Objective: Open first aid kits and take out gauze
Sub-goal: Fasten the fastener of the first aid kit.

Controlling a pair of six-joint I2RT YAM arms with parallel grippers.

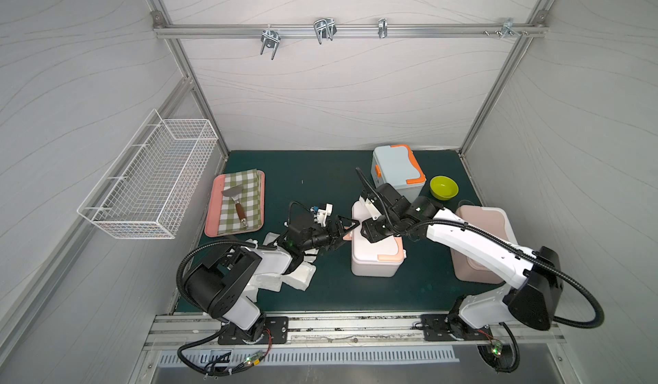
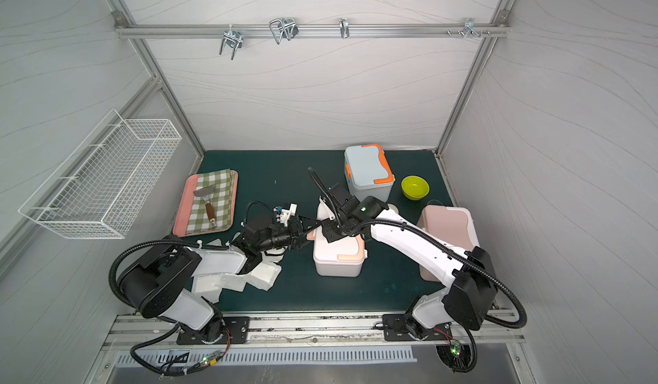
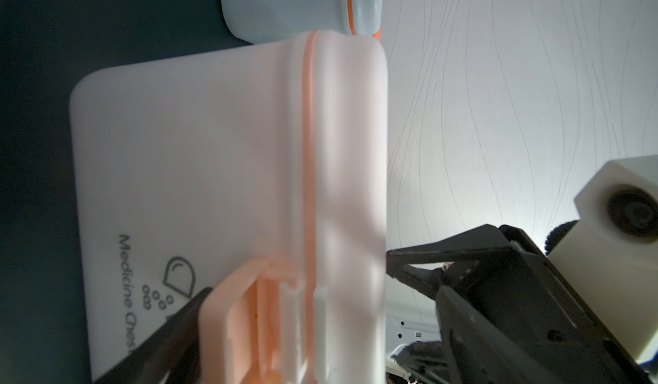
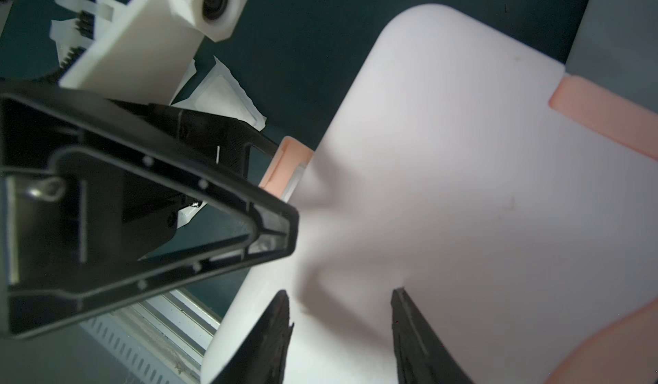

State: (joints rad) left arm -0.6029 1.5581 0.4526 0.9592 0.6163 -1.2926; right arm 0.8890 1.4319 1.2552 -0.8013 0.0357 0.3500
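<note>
The white first aid kit with peach trim [image 1: 377, 257] [image 2: 338, 257] stands mid-table, lid down. My left gripper [image 1: 350, 234] [image 2: 312, 235] [image 3: 299, 275] is open wide at its left side. One finger [image 3: 445, 257] lies over the lid edge and the other beside the peach latch [image 3: 242, 321] [image 4: 285, 165]. My right gripper [image 1: 370, 234] [image 4: 340, 293] hangs over the same lid, open, with nothing between its fingers. The pale pink kit [image 1: 484, 222] and the light blue kit [image 1: 398, 172] stand closed. Several gauze pads [image 1: 299, 275] [image 4: 228, 97] lie by the left arm.
A pink tray [image 1: 213, 207] with a checked cloth and a spatula sits at the left. A green bowl [image 1: 444, 187] stands beside the blue kit. A white wire basket [image 1: 153, 182] hangs on the left wall. Metal hooks hang on the rail [image 1: 324, 31] above.
</note>
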